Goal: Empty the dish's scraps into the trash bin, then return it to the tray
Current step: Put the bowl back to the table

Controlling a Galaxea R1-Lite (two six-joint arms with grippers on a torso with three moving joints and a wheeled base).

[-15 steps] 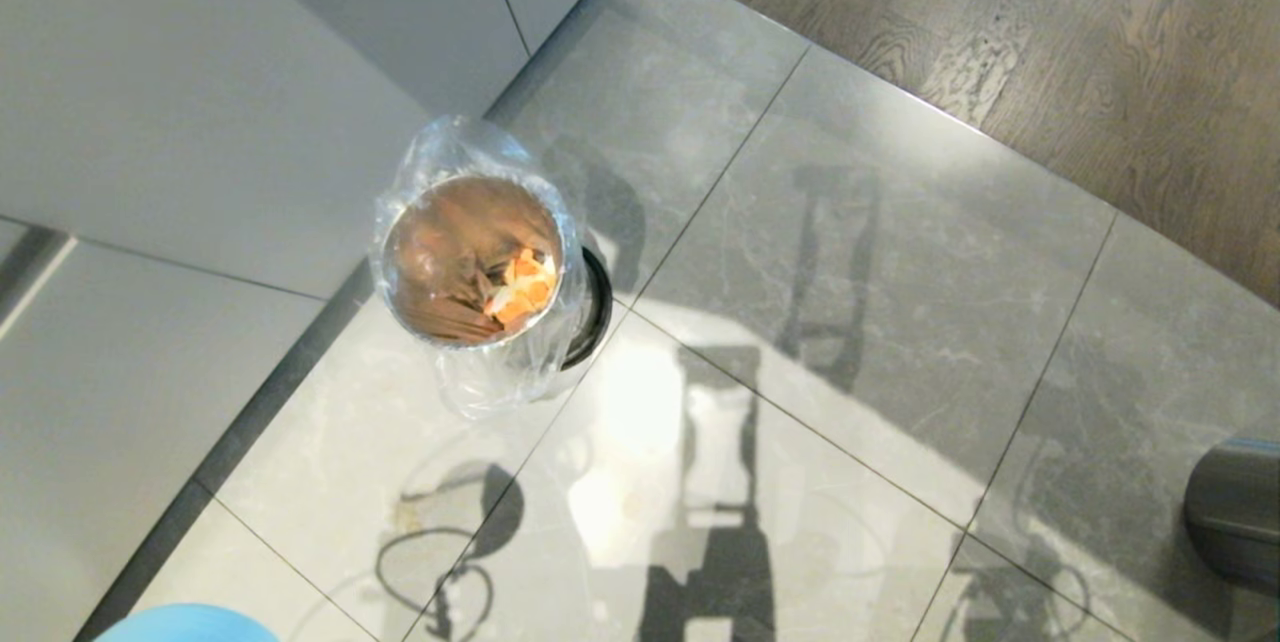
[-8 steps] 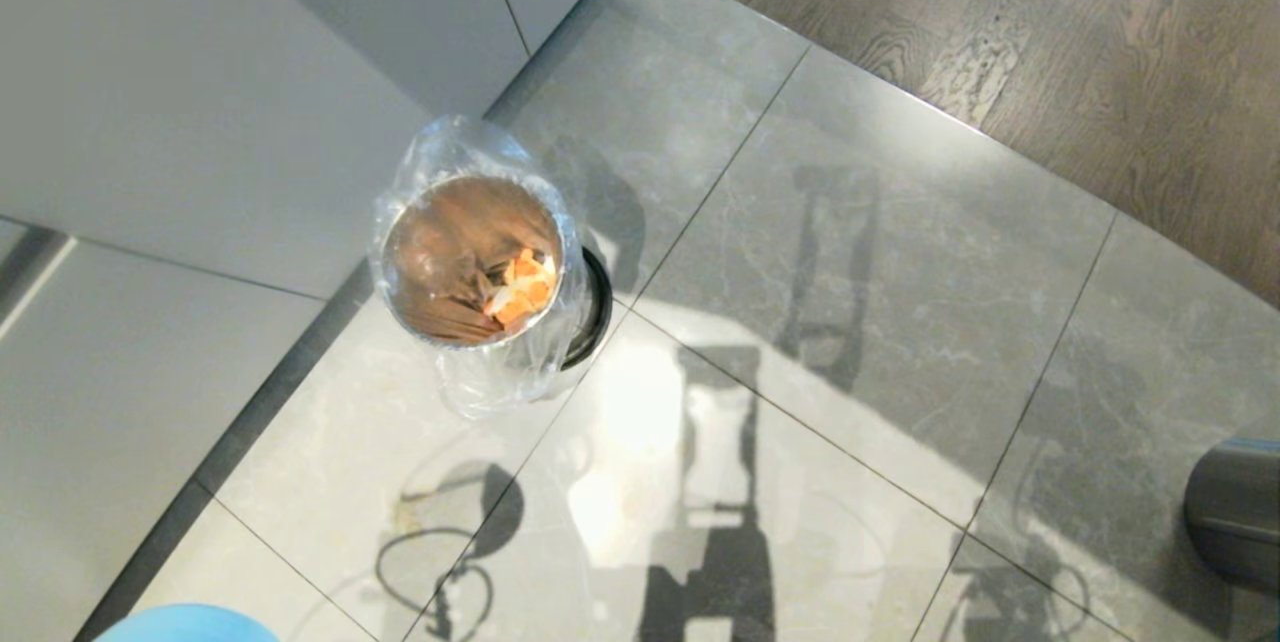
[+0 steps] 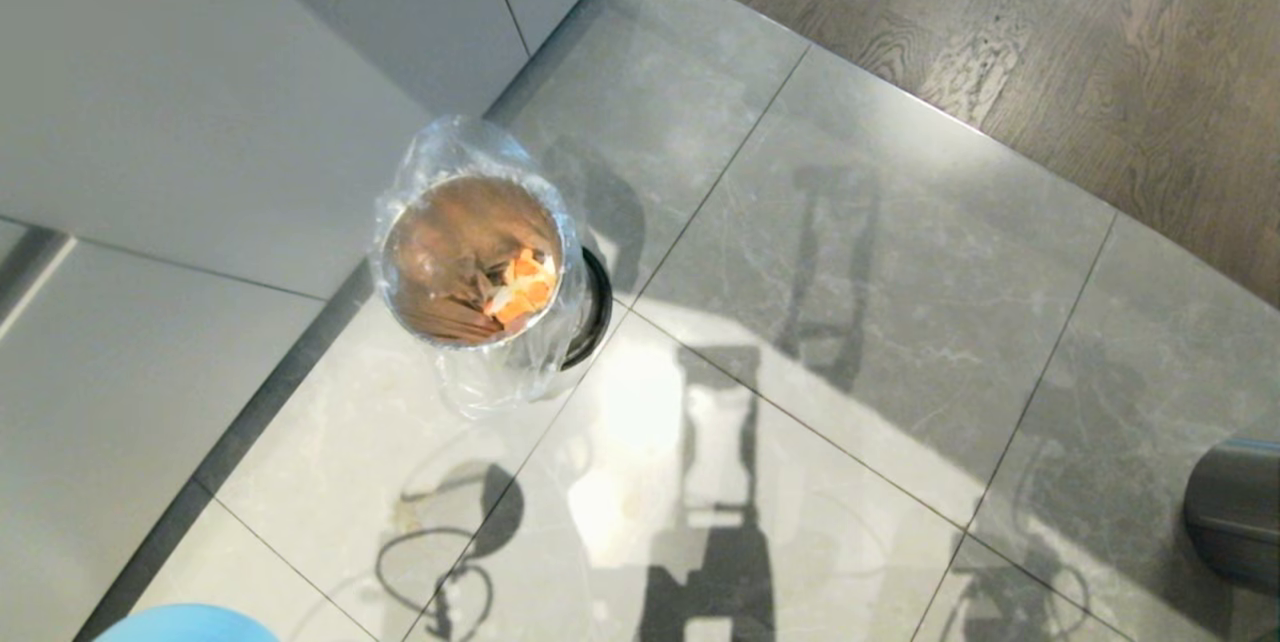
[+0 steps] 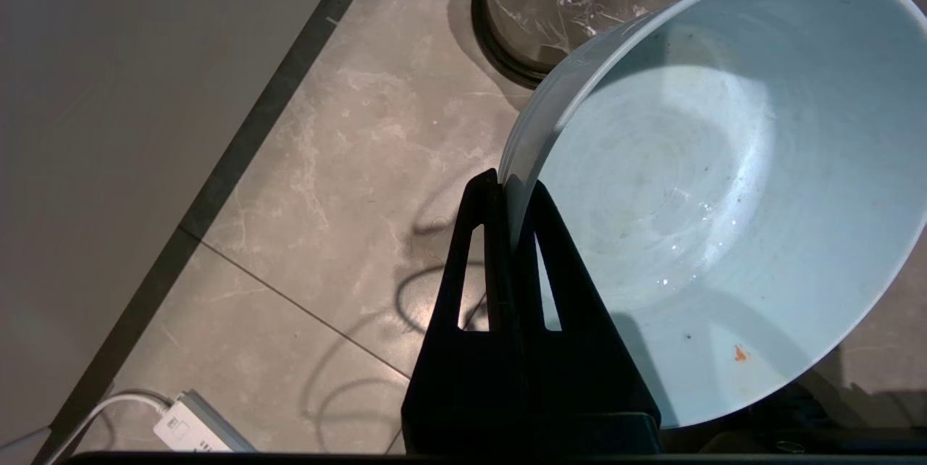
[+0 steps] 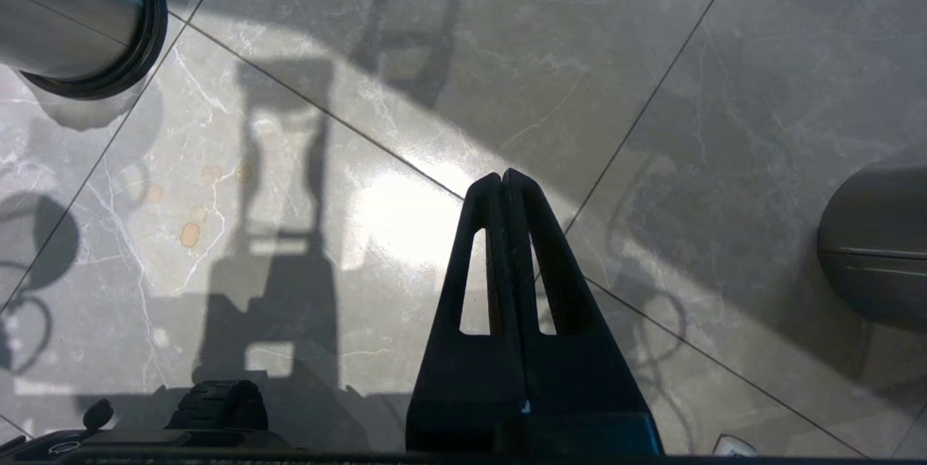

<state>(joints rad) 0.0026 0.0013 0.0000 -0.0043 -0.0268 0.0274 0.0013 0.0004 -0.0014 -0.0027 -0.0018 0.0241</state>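
On the grey marble floor tiles (image 3: 860,252) below me, close against the grey cabinet fronts (image 3: 200,92), stands the trash bin (image 3: 478,262), a steel cylinder lined with a crinkled clear bag, and the yellow and orange scraps (image 3: 520,288) lie inside it near its right wall. My left gripper (image 4: 513,182) has its two black fingers pressed together on the rim of the dish (image 4: 724,182), pinching the thin wall between them. I hold the pale blue bowl tilted on its side, its white inside facing my wrist camera and bare except for one tiny orange speck and some dark flecks. It hangs just beside the bin, whose base shows past its rim; from my head, only a sliver of blue peeks in at the bottom left corner. My right gripper (image 5: 505,179) hangs over open floor, fingers closed flat against each other with nothing between them. A white power strip (image 4: 195,429) lies on the tiles by the cabinets, and a dark grey bin (image 3: 1235,512) sits off to my right. I see no tray.
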